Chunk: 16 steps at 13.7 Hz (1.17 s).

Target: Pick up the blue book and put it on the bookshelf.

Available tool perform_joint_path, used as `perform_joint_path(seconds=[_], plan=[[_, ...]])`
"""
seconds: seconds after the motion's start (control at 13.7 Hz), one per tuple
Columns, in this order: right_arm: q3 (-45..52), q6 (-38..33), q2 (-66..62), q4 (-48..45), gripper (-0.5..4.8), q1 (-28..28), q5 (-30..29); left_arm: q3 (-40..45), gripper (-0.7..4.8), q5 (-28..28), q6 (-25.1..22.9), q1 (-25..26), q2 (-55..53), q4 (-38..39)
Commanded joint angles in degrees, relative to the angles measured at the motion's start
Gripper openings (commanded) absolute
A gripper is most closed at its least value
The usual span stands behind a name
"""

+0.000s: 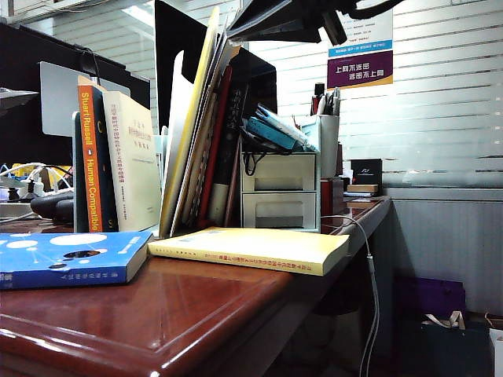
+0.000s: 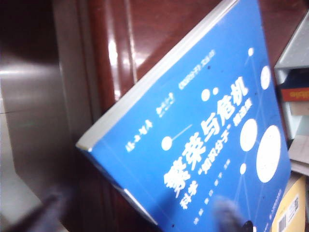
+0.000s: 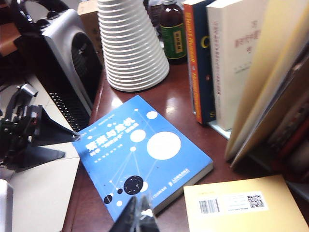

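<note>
Right wrist view: left gripper jaws spread at blue book corner overhanging surface; right gripper jaws pressed together above opposite edge.

Orange book spine: "Stuart Russell Human Compatible" (easy to read)
Blue book: white Chinese title, maybe "繁荣与危机"
</note>
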State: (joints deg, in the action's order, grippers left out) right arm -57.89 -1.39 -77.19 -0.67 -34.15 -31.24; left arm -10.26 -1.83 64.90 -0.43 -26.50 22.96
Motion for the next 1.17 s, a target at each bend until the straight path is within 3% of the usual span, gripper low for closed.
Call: perform_joint_path(seconds=[0.07, 0.15, 0.22, 0.29, 0.36, 0.44, 0.51, 0.66, 0.88, 1.17], plan=[[-0.4, 0.1, 0.3, -1.0, -0.01, -0.1, -0.7, -0.1, 1.64, 0.1, 0.2, 0.0, 0.0, -0.4], [-0.4, 0.1, 0.3, -1.0, -0.01, -0.1, -0.7, -0.1, 0.4, 0.2, 0.2, 0.0, 0.0, -0.4], [-0.4, 0.1, 0.3, -1.0, -0.01, -0.1, -0.7, -0.1, 0.14, 0.5, 0.0, 0.0, 0.0, -0.8], [-0.4, 0.1, 0.3, -1.0, -0.01, -0.1, -0.7, -0.1, -0.05, 0.5, -3.4, 0.0, 0.0, -4.7], [-0.4, 0.1, 0.3, -1.0, -0.01, -0.1, -0.7, -0.1, 1.23, 0.0, -2.9, 0.0, 0.0, -4.6], [-0.4, 0.1, 0.3, -1.0, -0.01, -0.1, -0.8, -0.1, 3.67, -1.4, -0.1, 0.0, 0.0, -4.6], [-0.4, 0.1, 0.3, -1.0, -0.01, -0.1, -0.9, -0.1, 4.79, -3.4, 2.9, 0.0, 0.0, -4.6], [-0.4, -0.1, 0.3, -1.0, -0.01, -0.1, -1.4, -0.1, 4.79, -4.8, 6.7, 0.0, 0.1, -4.1], [-0.4, -0.1, 0.3, -1.0, -0.01, -0.1, -2.4, -0.1, 4.79, -3.1, 7.1, 0.0, 0.1, -3.3], [-0.4, -0.1, 0.3, -0.9, -0.01, -0.1, -5.0, 0.0, 4.79, 3.4, 8.0, 0.0, 0.0, -1.3]])
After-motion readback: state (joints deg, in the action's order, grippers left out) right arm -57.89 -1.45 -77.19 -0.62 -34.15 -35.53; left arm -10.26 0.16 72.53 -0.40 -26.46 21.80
